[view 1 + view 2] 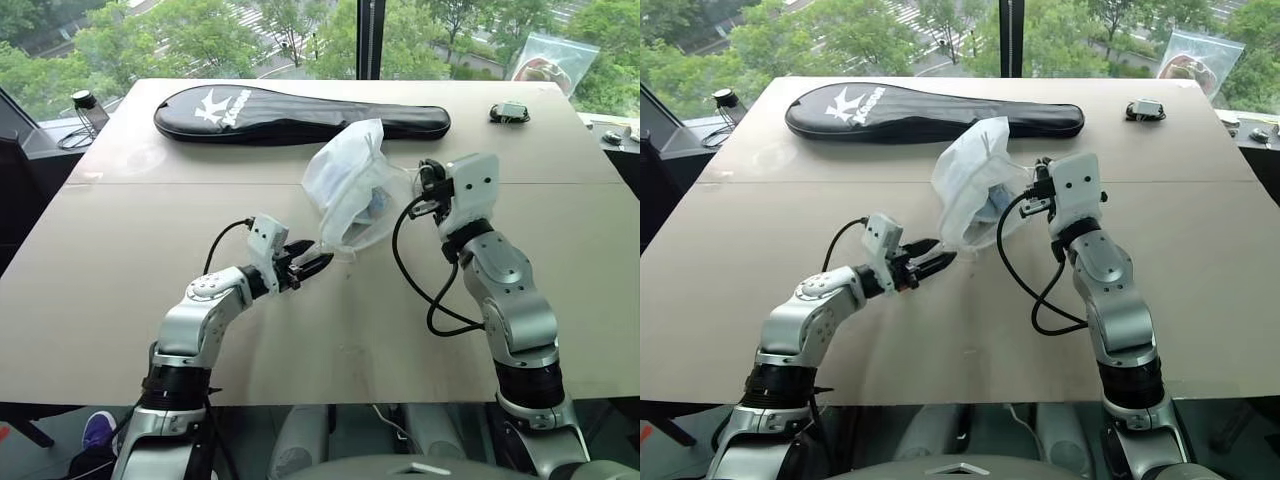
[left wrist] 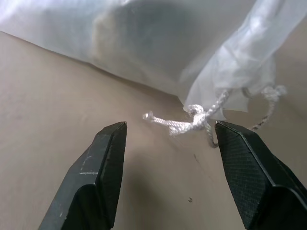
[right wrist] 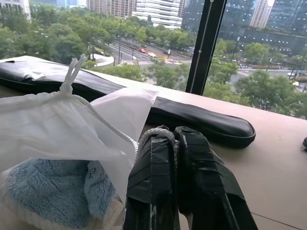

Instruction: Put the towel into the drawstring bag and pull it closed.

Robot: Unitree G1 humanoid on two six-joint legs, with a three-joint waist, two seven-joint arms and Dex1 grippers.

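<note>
Two cords: we see one pinched by the pressed-together right gripper (image 3: 175,143).
Knotted cord (image 2: 184,120): just ahead of our spread left gripper (image 2: 170,139).
Towel (image 3: 53,189): inside the drawstring bag (image 1: 345,185).

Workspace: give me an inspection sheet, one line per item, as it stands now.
Surface: tan table, a seam running across it.
Job's things: drawstring bag held up off the table at one side; towel inside it; knotted cord end hangs at the bag's low corner.
Clutter: black racket case along the far edge; small dark object at the far right; clear zip bag beyond it; dark bottle off the far left corner.
Grippers: left gripper open, facing the knot; right gripper shut on the bag's cord.
Cables: black cable looping from the right arm.
Surroundings: window, trees, streets, buildings.
</note>
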